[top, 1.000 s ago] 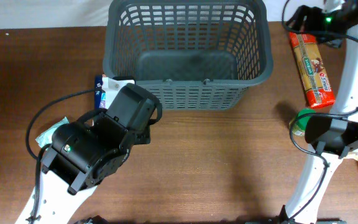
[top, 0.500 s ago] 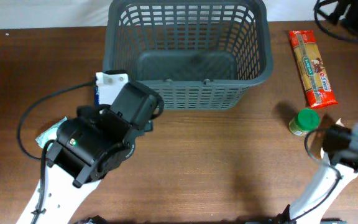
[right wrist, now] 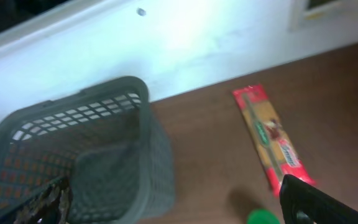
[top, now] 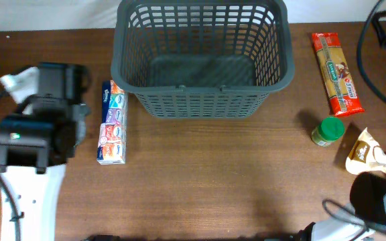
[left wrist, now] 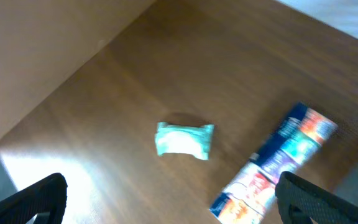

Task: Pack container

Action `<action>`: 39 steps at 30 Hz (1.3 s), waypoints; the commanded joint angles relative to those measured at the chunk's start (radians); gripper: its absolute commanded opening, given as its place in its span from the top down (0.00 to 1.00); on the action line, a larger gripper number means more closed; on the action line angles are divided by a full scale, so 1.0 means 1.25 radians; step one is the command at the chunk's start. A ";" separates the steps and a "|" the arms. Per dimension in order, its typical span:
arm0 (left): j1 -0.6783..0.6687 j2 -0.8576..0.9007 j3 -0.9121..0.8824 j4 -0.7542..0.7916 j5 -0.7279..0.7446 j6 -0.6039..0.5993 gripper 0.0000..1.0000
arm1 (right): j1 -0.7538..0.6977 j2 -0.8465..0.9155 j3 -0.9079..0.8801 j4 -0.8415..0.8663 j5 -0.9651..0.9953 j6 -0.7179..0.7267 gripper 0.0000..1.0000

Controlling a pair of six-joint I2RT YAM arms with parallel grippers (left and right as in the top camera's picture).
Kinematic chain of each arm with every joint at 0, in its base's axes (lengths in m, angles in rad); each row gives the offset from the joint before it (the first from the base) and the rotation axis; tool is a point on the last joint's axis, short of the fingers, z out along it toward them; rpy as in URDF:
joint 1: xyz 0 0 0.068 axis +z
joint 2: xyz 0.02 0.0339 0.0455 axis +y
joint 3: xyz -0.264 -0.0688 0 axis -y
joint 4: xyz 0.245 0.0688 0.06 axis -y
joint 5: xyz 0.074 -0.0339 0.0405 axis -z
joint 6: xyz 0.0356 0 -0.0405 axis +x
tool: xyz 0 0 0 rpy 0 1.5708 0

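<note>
The container, a dark grey slotted basket, stands at the back of the table with nothing inside; in the right wrist view the container is at lower left. My left gripper hangs open and empty over the table's left side, above a small teal packet and a colourful tissue pack. The tissue pack lies flat just left of the basket. My right gripper is open and empty, raised high at the right.
A red pasta packet lies right of the basket, with a green-lidded jar in front of it and a brown-and-white bag near the right edge. The left arm covers the far left.
My left gripper opened and swung left, away from the tissue pack, which now lies uncovered. The right gripper rose and moved further right, uncovering the jar and bag.
</note>
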State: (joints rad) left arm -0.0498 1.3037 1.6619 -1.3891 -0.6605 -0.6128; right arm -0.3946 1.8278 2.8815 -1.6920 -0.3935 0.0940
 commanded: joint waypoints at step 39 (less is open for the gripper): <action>0.236 0.003 0.008 0.018 0.044 0.003 0.01 | 0.001 -0.194 -1.252 0.479 0.360 0.060 0.01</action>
State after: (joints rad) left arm 0.2390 1.3037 1.6619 -1.3651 -0.6090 -0.6128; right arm -0.3950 1.5787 1.3476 -1.1263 0.0338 0.1902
